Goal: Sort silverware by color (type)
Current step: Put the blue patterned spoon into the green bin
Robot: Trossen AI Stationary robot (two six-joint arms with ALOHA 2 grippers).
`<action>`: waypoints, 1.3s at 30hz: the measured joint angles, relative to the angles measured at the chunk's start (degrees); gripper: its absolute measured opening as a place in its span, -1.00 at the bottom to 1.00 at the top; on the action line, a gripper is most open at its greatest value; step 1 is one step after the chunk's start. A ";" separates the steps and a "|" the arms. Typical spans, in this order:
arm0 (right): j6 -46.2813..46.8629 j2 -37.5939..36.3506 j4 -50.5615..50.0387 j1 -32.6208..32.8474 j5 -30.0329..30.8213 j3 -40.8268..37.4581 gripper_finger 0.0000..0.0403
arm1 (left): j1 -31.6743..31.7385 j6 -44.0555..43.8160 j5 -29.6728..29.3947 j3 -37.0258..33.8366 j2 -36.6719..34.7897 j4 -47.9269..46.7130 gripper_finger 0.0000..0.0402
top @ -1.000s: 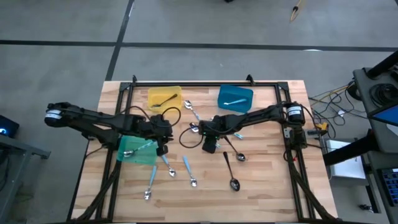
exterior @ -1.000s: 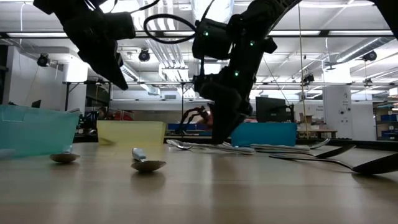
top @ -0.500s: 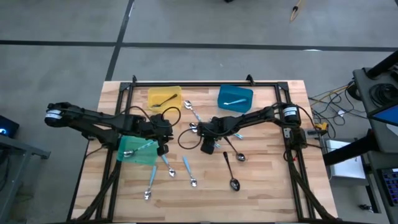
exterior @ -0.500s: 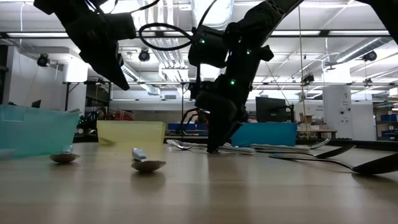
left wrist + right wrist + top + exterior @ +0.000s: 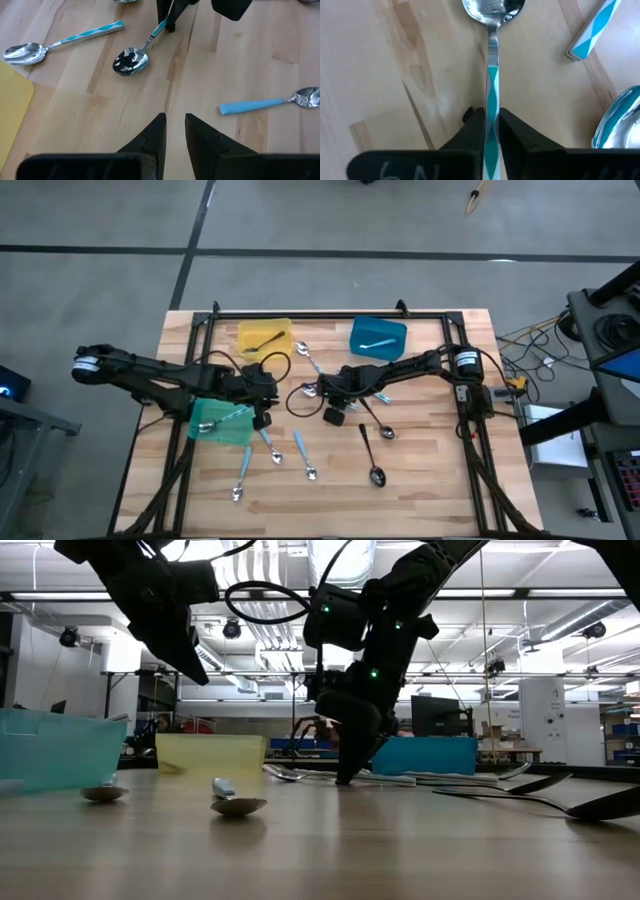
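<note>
One dark spoon (image 5: pixel 262 340) | yellow bin (image 5: pixel 281 329); blue-handled utensil (image 5: pixel 376 343) | blue bin (image 5: pixel 394 333)

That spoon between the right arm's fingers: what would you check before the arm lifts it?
1. Right gripper closed on the teal-and-white-handled spoon: ok, the fingers pinch its handle.
2. Grip centred: ok, the handle runs straight between the fingers.
3. Spoon free of neighbours: ok, another teal-and-white-handled spoon lies apart from it.
4. Blue bin has room: ok, one utensil shows inside.
5. Left gripper out of the way: ok, it hangs by the green bin.
6. Grip firm enough to lift: cannot tell.
</note>
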 joint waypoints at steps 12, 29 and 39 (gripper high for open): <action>-4.01 -8.00 0.01 0.64 1.56 -0.39 -0.88 | 0.00 -0.04 0.00 0.00 0.00 0.40 -0.74; -12.50 -13.36 13.18 0.55 2.84 -2.20 -0.88 | -0.11 -0.07 0.00 -0.04 0.00 1.86 -0.74; -19.29 -13.38 26.03 0.80 11.15 -2.39 -0.88 | -0.49 -2.11 0.03 -0.04 -0.07 1.82 -0.74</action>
